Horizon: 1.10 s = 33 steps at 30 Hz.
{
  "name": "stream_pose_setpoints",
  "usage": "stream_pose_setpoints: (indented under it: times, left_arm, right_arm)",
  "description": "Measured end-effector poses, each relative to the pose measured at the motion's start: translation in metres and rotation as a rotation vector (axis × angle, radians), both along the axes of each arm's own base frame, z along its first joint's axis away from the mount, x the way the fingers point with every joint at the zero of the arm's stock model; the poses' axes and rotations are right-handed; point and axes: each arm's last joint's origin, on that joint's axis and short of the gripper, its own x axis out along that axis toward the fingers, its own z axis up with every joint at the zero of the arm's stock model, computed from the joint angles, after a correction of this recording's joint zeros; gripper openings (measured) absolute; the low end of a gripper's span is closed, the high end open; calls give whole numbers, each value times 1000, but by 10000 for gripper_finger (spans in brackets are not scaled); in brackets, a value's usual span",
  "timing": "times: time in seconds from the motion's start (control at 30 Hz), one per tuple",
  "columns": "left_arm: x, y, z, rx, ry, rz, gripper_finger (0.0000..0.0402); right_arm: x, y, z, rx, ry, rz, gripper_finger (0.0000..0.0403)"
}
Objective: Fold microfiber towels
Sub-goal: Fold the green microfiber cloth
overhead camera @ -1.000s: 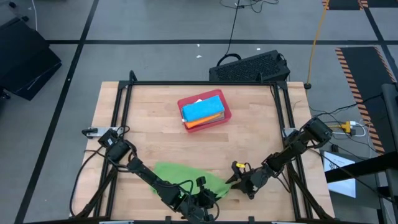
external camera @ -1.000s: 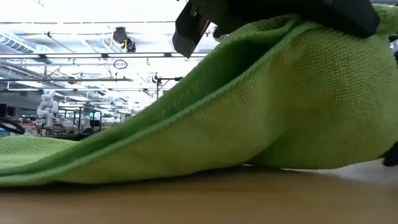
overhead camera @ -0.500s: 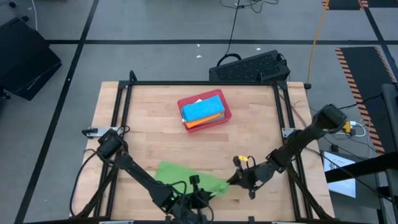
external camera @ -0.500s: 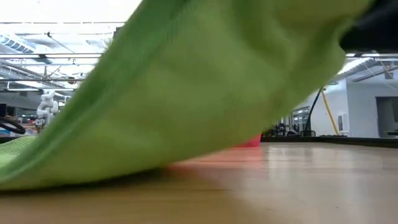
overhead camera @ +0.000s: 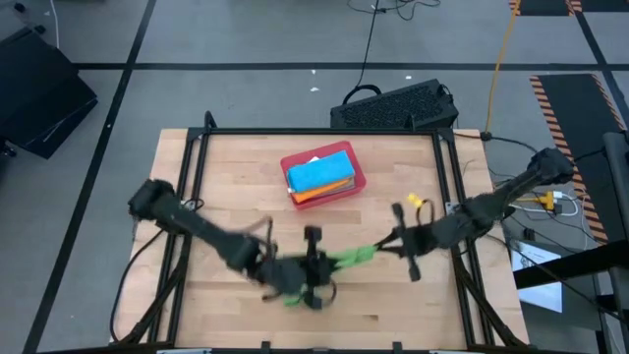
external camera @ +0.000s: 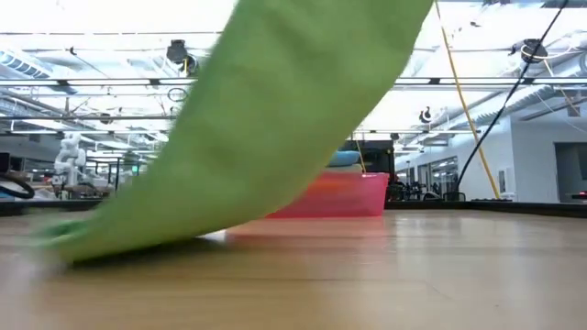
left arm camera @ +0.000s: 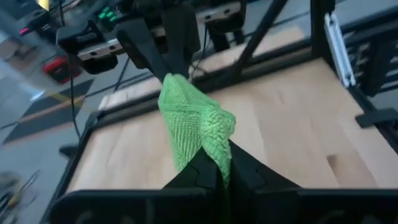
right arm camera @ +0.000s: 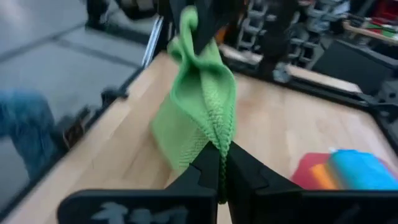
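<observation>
A wooden table framed in black rails sits on a grey workshop floor, with a wide hall of ceiling lights and racks visible beyond it in the low view. Between the two hands, the bright green towel hangs stretched and bunched into a narrow band, lifted off the table except for a trailing end that, seen from table height, appears to brush the wood below. The left hand has its fingers pinched fully together on one corner of the cloth, and the right hand is likewise clamped tight on the opposite corner, so the towel runs straight from one to the other. Beyond both hands, on the far side of the table, the red tray holds folded towels, a blue one on top of an orange one. The main risk appears to be slippage: each grip seems to catch only a small fold of thick pile, and tension between the arms could pull a corner free and drop the cloth in a heap. The bunching could also set a crooked crease if the towel is laid down without being spread. Both arms are raised and reach inward from their corners, wrists levelled toward each other.
</observation>
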Motion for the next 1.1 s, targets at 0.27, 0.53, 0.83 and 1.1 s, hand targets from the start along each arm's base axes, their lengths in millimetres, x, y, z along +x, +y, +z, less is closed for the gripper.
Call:
stream_pose_setpoints:
  times: [0.27,0.53,0.83,1.1]
  left_arm:
    - [11,87,41,-57,-58,-232,11]
    - [20,175,55,-141,-155,-353,6]
    - [14,209,48,-341,-64,-446,6]
    - [9,133,19,-356,173,-396,9]
  right_arm:
    - [-26,-30,62,19,68,-91,1]
    - [-34,-69,101,-33,57,-312,1]
    - [-29,-63,87,91,186,-309,1]
    - [1,-21,33,180,336,-146,8]
